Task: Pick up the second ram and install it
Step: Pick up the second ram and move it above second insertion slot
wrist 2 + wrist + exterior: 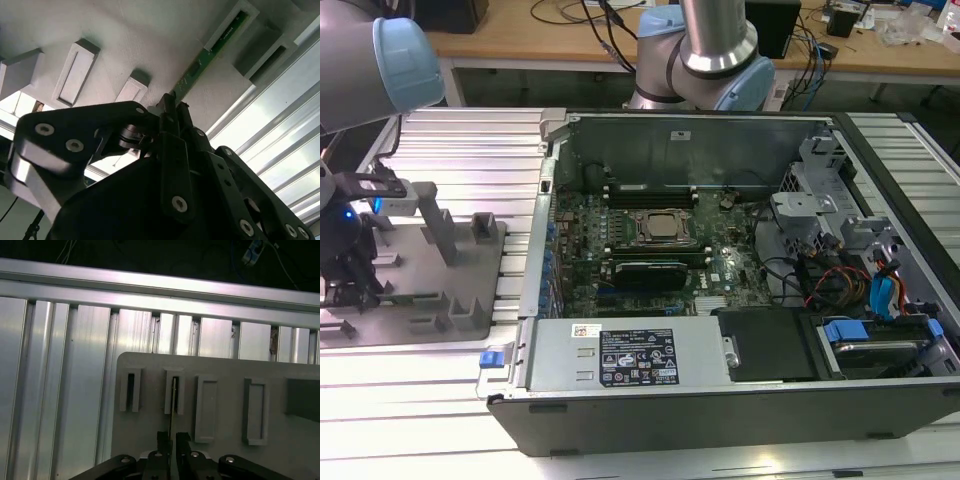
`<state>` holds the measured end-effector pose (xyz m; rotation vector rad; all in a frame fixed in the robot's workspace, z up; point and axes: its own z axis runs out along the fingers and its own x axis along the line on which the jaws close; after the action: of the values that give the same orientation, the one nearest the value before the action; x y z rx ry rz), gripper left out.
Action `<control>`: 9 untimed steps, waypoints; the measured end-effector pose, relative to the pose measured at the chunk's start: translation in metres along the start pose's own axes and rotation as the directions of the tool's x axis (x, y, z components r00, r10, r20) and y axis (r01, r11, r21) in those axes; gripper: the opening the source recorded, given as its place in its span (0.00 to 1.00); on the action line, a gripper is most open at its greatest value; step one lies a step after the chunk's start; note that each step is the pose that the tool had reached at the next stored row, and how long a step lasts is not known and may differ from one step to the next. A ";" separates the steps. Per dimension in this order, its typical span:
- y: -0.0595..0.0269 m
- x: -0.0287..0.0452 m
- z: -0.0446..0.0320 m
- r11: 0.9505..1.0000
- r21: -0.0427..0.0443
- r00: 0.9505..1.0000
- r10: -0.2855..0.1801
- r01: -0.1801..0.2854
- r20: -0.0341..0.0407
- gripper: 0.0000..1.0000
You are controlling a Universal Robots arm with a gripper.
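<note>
Evidently at the pick-up step, not yet at the install. Hovers with the end effector [171, 436] low over the grey fixture plate [225, 365] on the counter [420, 400], at the exterior view's left and well apart from the open computer case [720, 405]. Appears clamped on the second ram [210, 52], gripping its near end from both sides with no spare gap to see in the first wrist view. Holds that ram upright on its long edge, seen as a thin line in the first wrist view and as a green strip in the second wrist view. Leaves its far end seated in a slotted fixture block [180, 390], so judged not lifted clear. Calls for a firm hold and a straight pull out along the slot, without twist or tilt, to avoid binding the board in the block or bending it. Calls too for enough height to clear the neighbouring fixture blocks [206, 407] before any travel toward the case.
</note>
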<state>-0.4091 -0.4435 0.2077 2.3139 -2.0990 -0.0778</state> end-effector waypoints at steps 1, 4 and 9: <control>0.0000 0.0000 0.0000 1.000 0.000 1.000 0.000 0.000 0.000 0.16; 0.0000 0.0000 0.0002 1.000 0.000 1.000 0.001 -0.001 0.000 0.16; 0.0000 0.0005 0.0001 1.000 0.000 1.000 0.005 -0.005 0.000 0.16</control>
<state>-0.4091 -0.4439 0.2076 2.3089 -2.1046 -0.0779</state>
